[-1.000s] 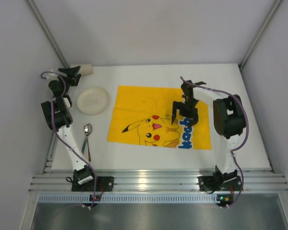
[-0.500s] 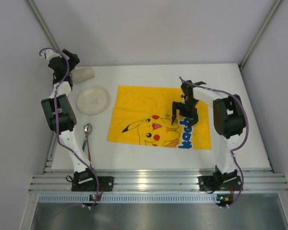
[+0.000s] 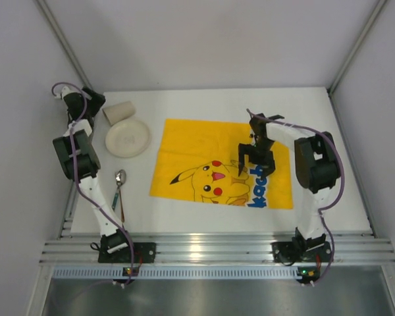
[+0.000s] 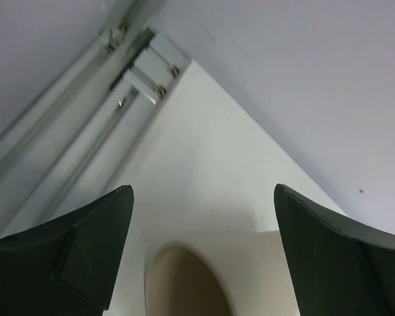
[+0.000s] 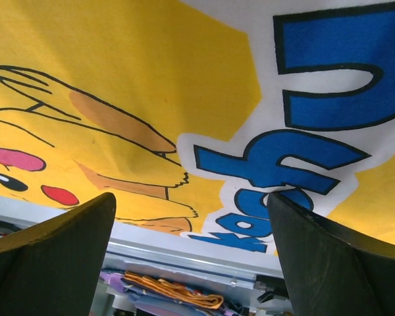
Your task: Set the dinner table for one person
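Observation:
The white dinner table [image 3: 210,100] carries a yellow cartoon-printed mat [image 3: 197,141] in its middle. A beige cup [image 3: 119,112] lies on its side at the far left, just behind a white plate [image 3: 127,138]. A spoon [image 3: 119,179] lies nearer, left of the mat. My left gripper [image 3: 92,104] is open at the far-left corner. In the left wrist view the cup's mouth [image 4: 184,283] lies low between the open fingers, around my left gripper [image 4: 203,191]. My right gripper [image 3: 255,166] is open, fingertips down on the mat's blue lettering [image 5: 329,99], empty [image 5: 191,196].
Grey walls and slanted frame posts [image 3: 59,39] close in the table on three sides. A slotted aluminium rail [image 3: 217,249] runs along the near edge with both arm bases. A thin reddish-handled utensil [image 3: 122,207] lies beside the spoon.
My left arm swung back into the far-left corner and lowered; the cup now lies closer to the plate. My right gripper and the mat shifted slightly right and nearer.

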